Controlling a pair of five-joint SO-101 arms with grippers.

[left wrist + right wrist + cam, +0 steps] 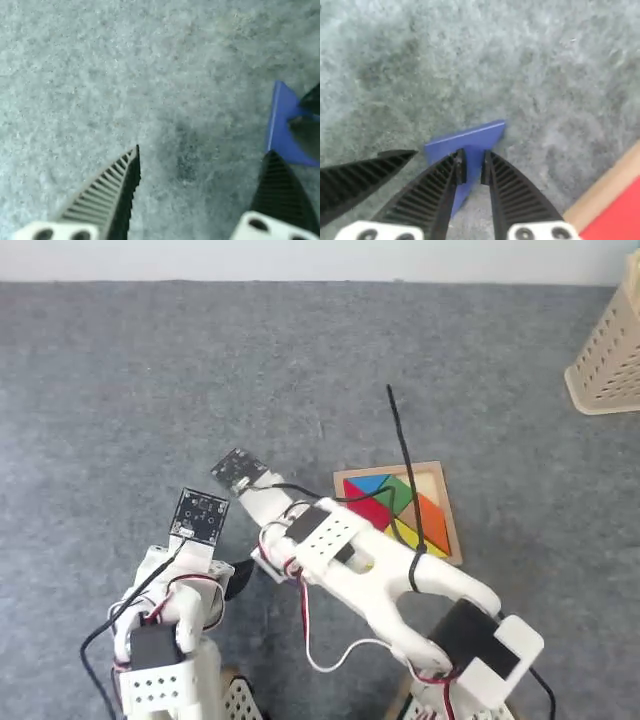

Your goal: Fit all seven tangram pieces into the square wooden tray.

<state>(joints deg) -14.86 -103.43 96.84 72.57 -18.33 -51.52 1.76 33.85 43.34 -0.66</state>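
In the right wrist view my right gripper (471, 167) is shut on a blue tangram piece (470, 140) low over the grey carpet. A corner of the square wooden tray (605, 187) with a red piece (620, 220) lies close beside it. The left wrist view has my left gripper (202, 170) open over bare carpet, and the blue piece (281, 120) sits just past one fingertip (274, 172). From above, the tray (452, 530) holds blue, green, red, orange and yellow pieces. The right arm (340, 545) covers part of it.
A beige perforated container (610, 350) stands at the back right. A black cable (405, 465) arches over the tray. One finger of the left gripper (365, 180) lies close beside the right gripper's fingers. Grey carpet stretches open to the back and left.
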